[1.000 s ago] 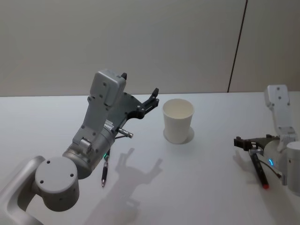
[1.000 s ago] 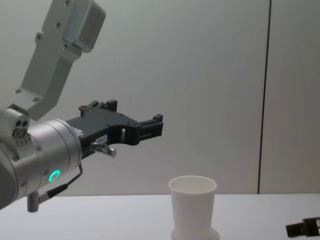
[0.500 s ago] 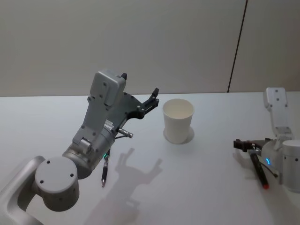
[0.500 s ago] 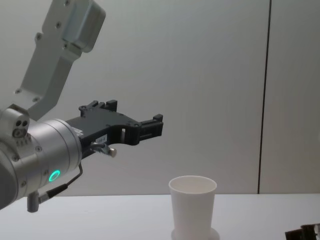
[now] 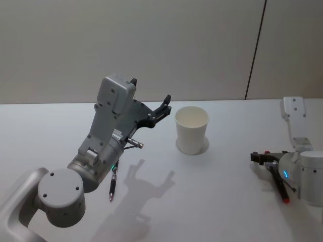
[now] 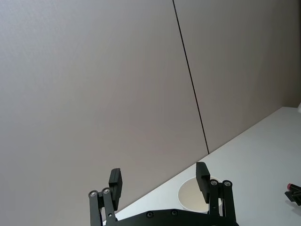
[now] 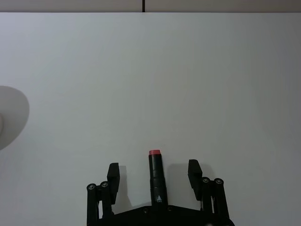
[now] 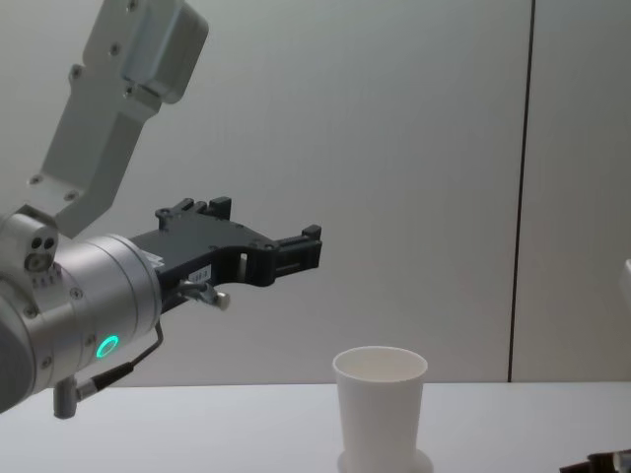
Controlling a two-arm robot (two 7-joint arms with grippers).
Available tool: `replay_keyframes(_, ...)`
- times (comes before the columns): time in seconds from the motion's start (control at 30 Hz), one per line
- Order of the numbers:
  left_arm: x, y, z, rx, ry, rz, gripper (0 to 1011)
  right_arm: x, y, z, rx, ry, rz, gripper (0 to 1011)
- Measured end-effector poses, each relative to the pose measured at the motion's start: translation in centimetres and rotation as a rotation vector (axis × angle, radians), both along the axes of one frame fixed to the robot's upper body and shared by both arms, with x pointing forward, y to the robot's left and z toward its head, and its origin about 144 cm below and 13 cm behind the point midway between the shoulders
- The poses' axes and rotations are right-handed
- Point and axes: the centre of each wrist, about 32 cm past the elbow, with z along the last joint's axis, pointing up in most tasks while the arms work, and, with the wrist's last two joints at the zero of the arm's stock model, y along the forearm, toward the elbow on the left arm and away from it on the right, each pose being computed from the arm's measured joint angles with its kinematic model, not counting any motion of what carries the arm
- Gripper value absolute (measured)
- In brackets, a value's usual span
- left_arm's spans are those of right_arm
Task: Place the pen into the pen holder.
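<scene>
Two pens lie on the white table [image 5: 217, 201]. The red-ended pen [image 7: 155, 181] lies flat toward the robot's right side, well apart from the pen holder [image 5: 192, 130], which stands upright, mouth up, near the table's far edge by the wall. The right gripper [image 5: 260, 158] sits low over this pen, its fingers [image 7: 113, 173] spread to either side of the barrel with a gap on each side. A broad stretch of bare tabletop lies between that gripper and the holder. The left gripper [image 6: 159, 175], also spread wide, hangs raised above the table to the left of the holder's rim, pointing toward the wall. The second pen [image 5: 112, 186] lies beneath the left arm, toward the table's near side.
</scene>
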Motion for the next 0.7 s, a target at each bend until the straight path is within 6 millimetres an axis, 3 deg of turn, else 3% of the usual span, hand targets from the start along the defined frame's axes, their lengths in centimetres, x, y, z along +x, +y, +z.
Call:
replay_keyframes(0.4, 0.0, 0.0, 0.0, 0.000, 0.000, 0.000, 1003, 0.2, 0.2, -0.6, 0.003, 0.014, 0.009, 652)
replay_keyframes(0.47, 0.0, 0.0, 0.0, 0.000, 0.000, 0.000, 1003, 0.3, 0.2, -0.6, 0.003, 0.015, 0.009, 545)
replay_keyframes(0.7, 0.0, 0.0, 0.0, 0.000, 0.000, 0.000, 1003, 0.4, 0.3, -1.1, 0.002, 0.025, 0.010, 339)
